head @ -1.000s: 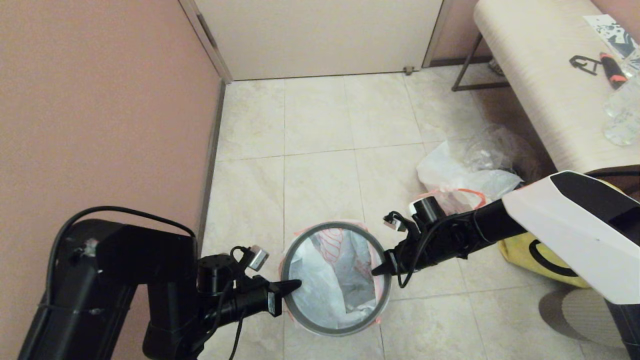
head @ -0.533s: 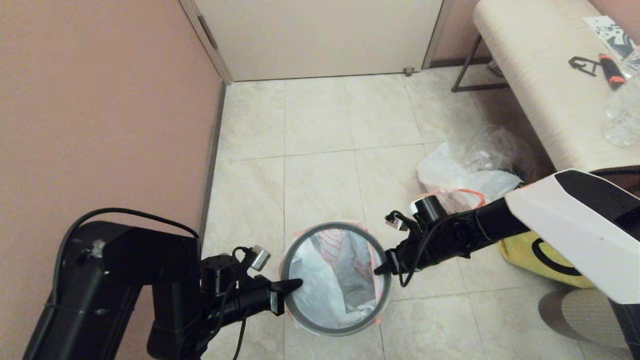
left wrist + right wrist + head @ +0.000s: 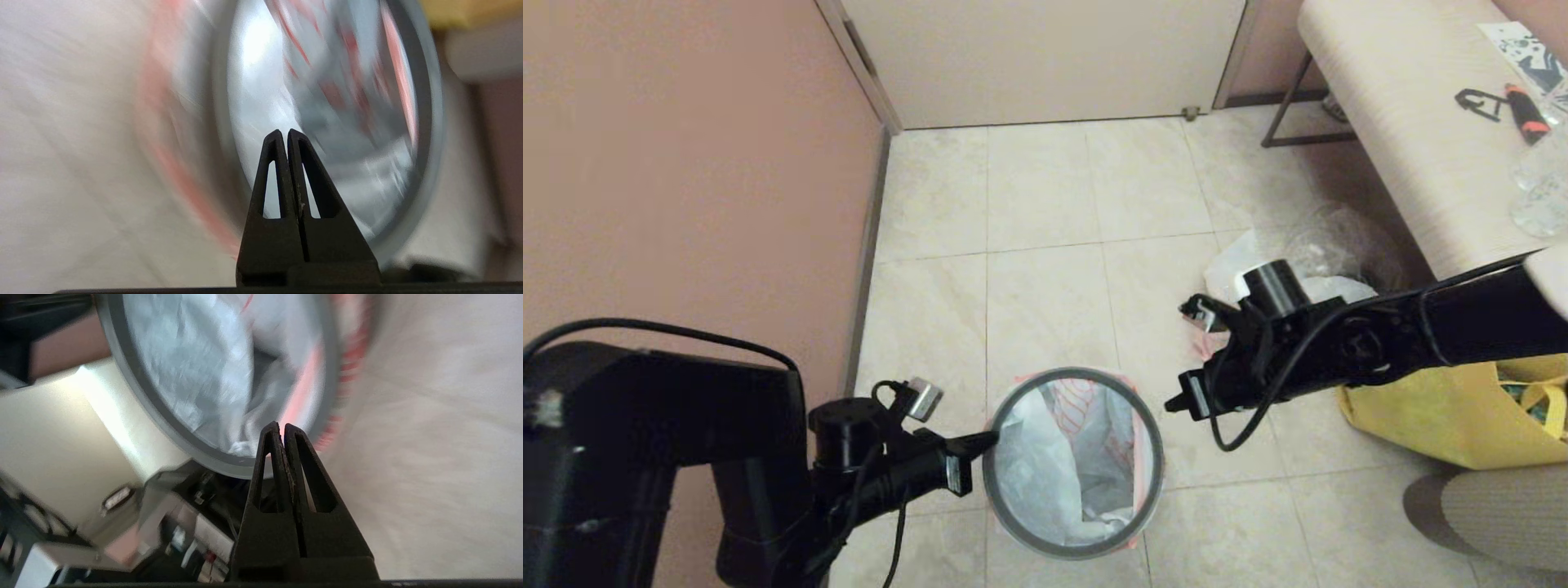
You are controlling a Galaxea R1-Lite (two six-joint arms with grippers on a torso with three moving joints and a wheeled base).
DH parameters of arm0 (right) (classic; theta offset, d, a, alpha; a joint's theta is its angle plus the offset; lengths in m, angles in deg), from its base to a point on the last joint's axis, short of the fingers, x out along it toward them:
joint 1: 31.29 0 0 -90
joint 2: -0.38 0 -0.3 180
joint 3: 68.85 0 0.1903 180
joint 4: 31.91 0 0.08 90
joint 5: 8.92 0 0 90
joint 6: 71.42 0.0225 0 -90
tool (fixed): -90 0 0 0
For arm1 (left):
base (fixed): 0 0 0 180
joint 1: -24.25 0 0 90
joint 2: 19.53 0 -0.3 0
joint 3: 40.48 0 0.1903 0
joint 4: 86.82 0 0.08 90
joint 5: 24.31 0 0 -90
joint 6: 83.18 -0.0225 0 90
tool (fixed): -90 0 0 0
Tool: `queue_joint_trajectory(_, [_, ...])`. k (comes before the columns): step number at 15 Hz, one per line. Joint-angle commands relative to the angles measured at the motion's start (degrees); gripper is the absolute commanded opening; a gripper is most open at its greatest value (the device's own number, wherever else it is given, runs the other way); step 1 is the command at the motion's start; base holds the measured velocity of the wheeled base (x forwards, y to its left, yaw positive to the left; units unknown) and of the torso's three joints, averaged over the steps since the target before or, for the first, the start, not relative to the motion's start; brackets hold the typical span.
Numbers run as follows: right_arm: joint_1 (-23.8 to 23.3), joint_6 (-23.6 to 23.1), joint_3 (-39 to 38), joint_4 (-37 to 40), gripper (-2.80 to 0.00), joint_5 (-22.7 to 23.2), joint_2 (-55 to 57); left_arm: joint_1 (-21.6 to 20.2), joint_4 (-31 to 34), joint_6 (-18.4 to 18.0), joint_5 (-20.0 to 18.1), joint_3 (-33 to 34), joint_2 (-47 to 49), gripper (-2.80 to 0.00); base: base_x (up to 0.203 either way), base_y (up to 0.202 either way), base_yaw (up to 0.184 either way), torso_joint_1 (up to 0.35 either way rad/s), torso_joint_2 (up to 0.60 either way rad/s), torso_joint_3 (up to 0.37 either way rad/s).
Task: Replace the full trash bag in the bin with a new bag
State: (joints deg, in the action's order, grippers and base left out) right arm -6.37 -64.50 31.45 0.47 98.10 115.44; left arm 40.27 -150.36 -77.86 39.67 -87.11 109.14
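The new bag (image 3: 1062, 457) lines the bin (image 3: 1075, 550); our hands are backing off.
Right hand (image 3: 1174, 403) has pulled clear, left hand (image 3: 990, 438) lingers at the ring; both pinched together, holding nothing.

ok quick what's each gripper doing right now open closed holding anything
Left gripper: closed, empty, tip at the dark-grey ring of the bin.
Right gripper: closed, empty, beside the ring.

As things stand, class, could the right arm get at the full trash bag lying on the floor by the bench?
Probably yes. The full trash bag lies in the open on the floor right behind the right gripper, which is shut and empty beside the bin. Only the arm's own wrist overlaps it in the head view.
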Motion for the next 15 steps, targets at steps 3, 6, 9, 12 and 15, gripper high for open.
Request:
queue_joint_trajectory(3, [0.59,0.61,-1.84,5.26,-2.8,-12.5,-14.65,4.21,-0.67,-0.22,11.79,1.57,-17.23,-2.8,0.0,0.0,0.0,0.0,0.0,0.0])
queue_joint_trajectory(6, [0.42,0.71,-7.02,8.95,-2.8,-21.75,-22.82,7.15,0.08,-3.82,24.41,5.91,-27.31,-2.8,0.0,0.0,0.0,0.0,0.0,0.0])
queue_joint_trajectory(9, [0.55,1.15,-14.59,9.36,-2.8,-29.86,-30.29,8.99,-0.18,-9.27,38.37,11.16,-35.9,-2.8,0.0,0.0,0.0,0.0,0.0,0.0])
queue_joint_trajectory(12, [0.29,1.45,-20.25,9.44,-2.8,-34.45,-38.92,10.36,-0.14,-14.33,49.0,13.85,-44.39,-2.8,0.0,0.0,0.0,0.0,0.0,0.0])
queue_joint_trajectory(15, [-1.66,1.49,-24.99,9.57,-2.8,-36.94,-50.49,11.15,-0.19,-19.09,59.82,15.97,-52.02,-2.8,0.0,0.0,0.0,0.0,0.0,0.0])
